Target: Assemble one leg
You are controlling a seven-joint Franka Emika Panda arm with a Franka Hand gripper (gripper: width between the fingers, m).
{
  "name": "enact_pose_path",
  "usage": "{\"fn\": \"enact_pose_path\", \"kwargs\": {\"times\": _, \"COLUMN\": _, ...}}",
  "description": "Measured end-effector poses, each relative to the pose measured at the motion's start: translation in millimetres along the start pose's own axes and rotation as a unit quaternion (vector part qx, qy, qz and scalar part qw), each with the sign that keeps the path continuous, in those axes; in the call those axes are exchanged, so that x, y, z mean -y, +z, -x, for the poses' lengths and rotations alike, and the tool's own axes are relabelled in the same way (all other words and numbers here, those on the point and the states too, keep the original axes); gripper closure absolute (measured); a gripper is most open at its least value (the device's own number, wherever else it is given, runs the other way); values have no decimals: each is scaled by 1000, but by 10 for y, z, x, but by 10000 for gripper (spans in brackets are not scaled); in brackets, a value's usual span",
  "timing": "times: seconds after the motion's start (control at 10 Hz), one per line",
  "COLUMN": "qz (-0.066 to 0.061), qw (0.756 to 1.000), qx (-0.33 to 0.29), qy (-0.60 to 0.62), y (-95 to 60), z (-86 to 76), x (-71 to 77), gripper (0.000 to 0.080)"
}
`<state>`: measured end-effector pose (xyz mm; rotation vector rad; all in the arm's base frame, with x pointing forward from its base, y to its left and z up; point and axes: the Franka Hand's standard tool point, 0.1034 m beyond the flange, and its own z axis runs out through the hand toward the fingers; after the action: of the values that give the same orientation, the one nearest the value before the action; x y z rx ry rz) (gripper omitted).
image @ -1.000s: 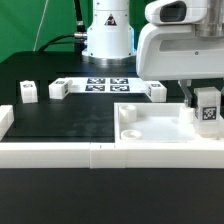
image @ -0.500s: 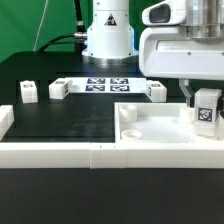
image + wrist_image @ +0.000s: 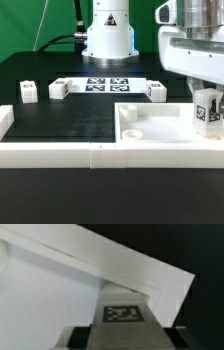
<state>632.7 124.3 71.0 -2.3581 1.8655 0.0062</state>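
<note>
The leg [image 3: 207, 110], a small white post with a square tag, stands upright in the near corner of the large white tray-like piece [image 3: 150, 128] at the exterior view's right. My gripper [image 3: 205, 97] comes down over it from above and is shut on the leg's upper part. In the wrist view the leg [image 3: 122, 317] sits between the two dark fingers of my gripper [image 3: 122, 339], with its tip at the inner corner of the tray [image 3: 50, 297].
Three more small white legs lie on the black table: two [image 3: 28, 91] [image 3: 58, 88] at the exterior view's left, one [image 3: 156, 91] behind the tray. The marker board [image 3: 105, 84] lies in front of the robot base [image 3: 107, 35]. A white rail [image 3: 60, 152] runs along the front.
The hand has turned above the leg and its body has shifted toward the exterior view's right. The leg has stayed at the tray's corner.
</note>
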Motion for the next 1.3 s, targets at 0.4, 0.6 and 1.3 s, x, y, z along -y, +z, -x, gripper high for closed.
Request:
{"fn": "enact_pose_path", "kwargs": {"times": 0.4, "qz": -14, "qw": 980, "qx": 13, "qy": 198, "y": 10, "z": 55, "x": 27, "gripper": 506}}
{"fn": "enact_pose_path", "kwargs": {"times": 0.6, "qz": -14, "qw": 978, "qx": 16, "qy": 206, "y": 12, "z": 67, "x": 28, "gripper": 506}}
{"fn": "enact_pose_path", "kwargs": {"times": 1.3, "qz": 26, "qw": 990, "qx": 25, "qy": -136, "y": 22, "z": 15, "x": -31, "gripper": 151}}
